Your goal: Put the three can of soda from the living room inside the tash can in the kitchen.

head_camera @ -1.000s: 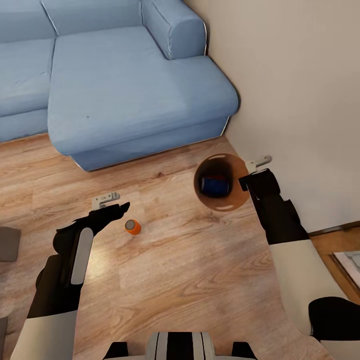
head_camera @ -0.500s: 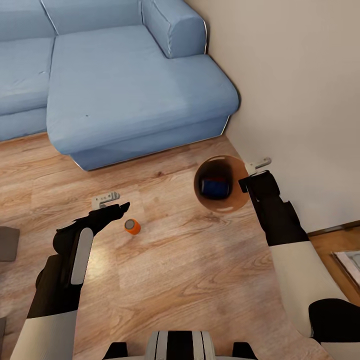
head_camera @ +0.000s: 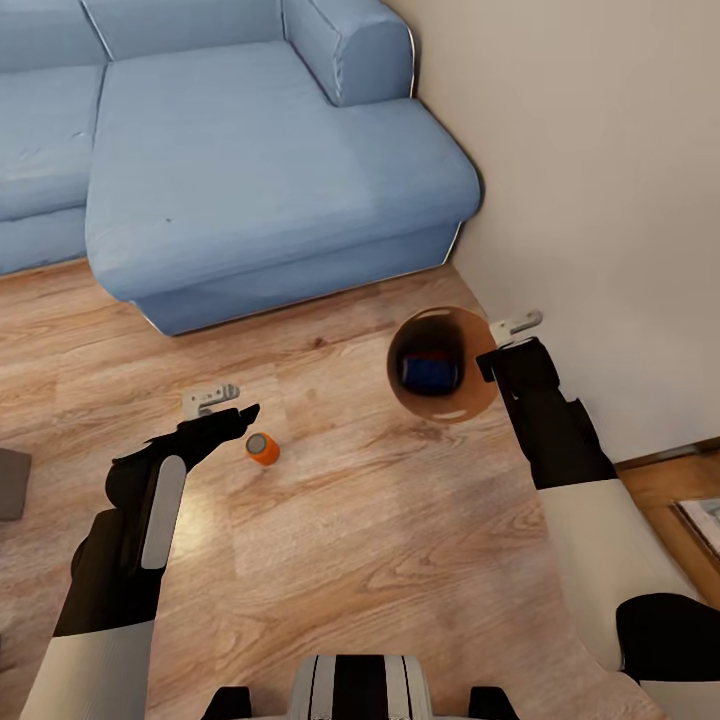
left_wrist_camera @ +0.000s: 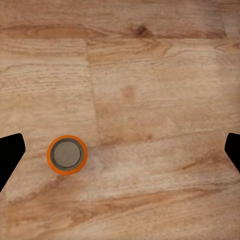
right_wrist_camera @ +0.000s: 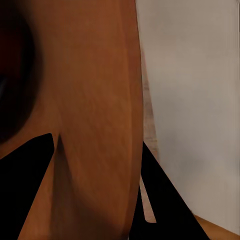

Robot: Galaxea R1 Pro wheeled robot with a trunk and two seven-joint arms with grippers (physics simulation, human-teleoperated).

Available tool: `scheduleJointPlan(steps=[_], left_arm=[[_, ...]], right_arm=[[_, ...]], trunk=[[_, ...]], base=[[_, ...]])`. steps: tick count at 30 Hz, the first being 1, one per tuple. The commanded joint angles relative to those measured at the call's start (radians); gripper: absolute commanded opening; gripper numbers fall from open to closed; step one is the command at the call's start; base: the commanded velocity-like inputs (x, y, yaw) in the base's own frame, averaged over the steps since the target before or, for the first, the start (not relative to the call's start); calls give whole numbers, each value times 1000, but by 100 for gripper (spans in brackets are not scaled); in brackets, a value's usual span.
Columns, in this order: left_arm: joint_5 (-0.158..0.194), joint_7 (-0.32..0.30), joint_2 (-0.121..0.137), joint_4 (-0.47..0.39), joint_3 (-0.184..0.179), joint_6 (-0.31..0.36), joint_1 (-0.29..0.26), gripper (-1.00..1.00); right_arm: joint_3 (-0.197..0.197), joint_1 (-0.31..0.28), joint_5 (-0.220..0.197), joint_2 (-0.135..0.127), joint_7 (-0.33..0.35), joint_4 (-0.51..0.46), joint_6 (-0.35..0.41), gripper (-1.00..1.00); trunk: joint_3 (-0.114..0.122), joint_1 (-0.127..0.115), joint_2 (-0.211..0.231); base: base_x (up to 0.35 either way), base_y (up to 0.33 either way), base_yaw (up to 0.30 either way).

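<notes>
An orange can of soda [head_camera: 263, 449] stands upright on the wood-plank floor, silver top up, just right of my left gripper [head_camera: 238, 416]. In the left wrist view the orange can [left_wrist_camera: 67, 155] sits below the open fingers, nearer one fingertip [left_wrist_camera: 10, 152]. My right gripper [head_camera: 488, 361] is shut on the rim of the tash can [head_camera: 471, 344], which hangs above the floor by the wall. A dark blue can of soda [head_camera: 430, 373] lies inside it. In the right wrist view the fingers straddle the copper-brown wall of the tash can [right_wrist_camera: 95, 125].
The light blue corner sofa [head_camera: 260, 160] fills the back, its base some way behind the orange can. A beige wall [head_camera: 600, 180] runs along the right, right beside the bin. A grey object [head_camera: 10, 484] pokes in at the left edge.
The whole picture has shifted slightly, so the camera moved. Both arms, the held bin and the orange can keep nearly the same places in the view.
</notes>
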Motion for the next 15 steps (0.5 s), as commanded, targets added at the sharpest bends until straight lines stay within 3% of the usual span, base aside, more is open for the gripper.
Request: scheduleJointPlan(steps=[1,5,12,15], left_arm=[[0,0,0,0,0,0,0,100],[0,0,0,0,0,-1,0,100],[0,-2,1,1,0,-7,0,100],[0,-2,2,1,0,-7,0,100]], right_arm=[[1,-14,2,1,-1,-1,0,-100],[2,-74,8,25,0,2,0,-100],[3,-138,137,123,1,12,0,-100],[3,-160,162,141,1,12,0,-100]], trunk=[[-3,4,-7],[-6,8,-14],[-6,8,-14],[-16,19,-35]], base=[[0,0,0],[0,0,0],[0,0,0],[0,0,0]])
